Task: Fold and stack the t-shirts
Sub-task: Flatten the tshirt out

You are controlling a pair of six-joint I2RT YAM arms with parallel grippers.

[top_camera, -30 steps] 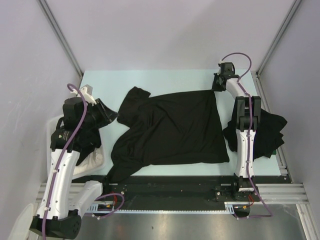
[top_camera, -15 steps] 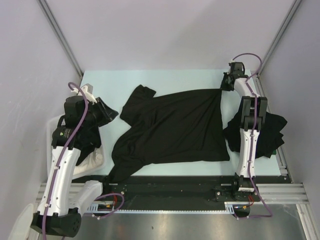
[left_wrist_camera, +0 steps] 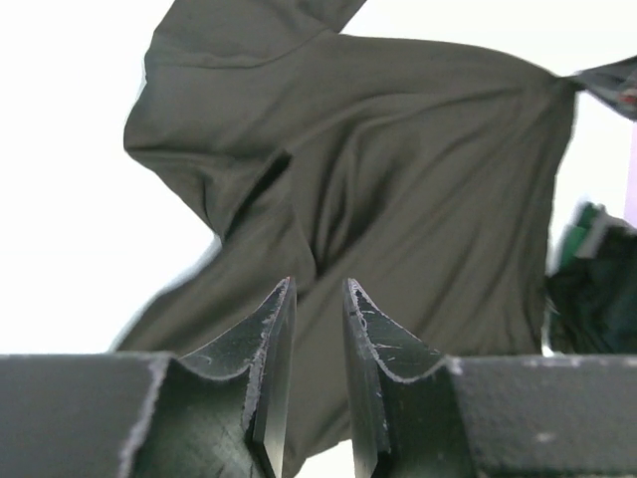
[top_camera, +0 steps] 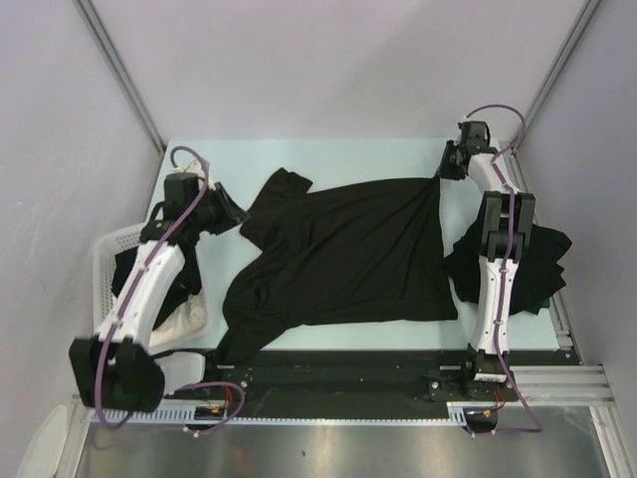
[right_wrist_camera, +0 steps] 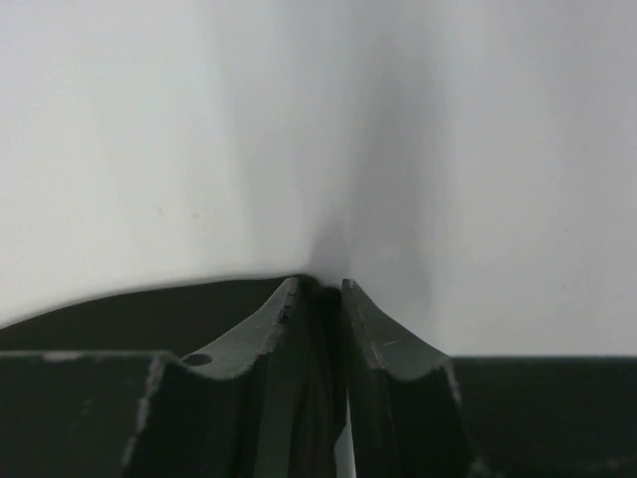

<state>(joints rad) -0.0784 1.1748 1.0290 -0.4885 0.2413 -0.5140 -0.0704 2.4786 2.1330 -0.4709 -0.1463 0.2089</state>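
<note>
T-shirt (top_camera: pixel 348 249) spread between basket (top_camera: pixel 109 241) and dark pile (top_camera: pixel 542 261), far corner between opening right jaws; left jaws narrowly parted, empty.

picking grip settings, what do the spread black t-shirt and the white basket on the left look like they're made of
Black t-shirt: soft matte knit fabric, likely cotton; it lies limp with creases and rumpled sleeves. Basket: white, seemingly rigid plastic, judging by its open lattice wall.
</note>
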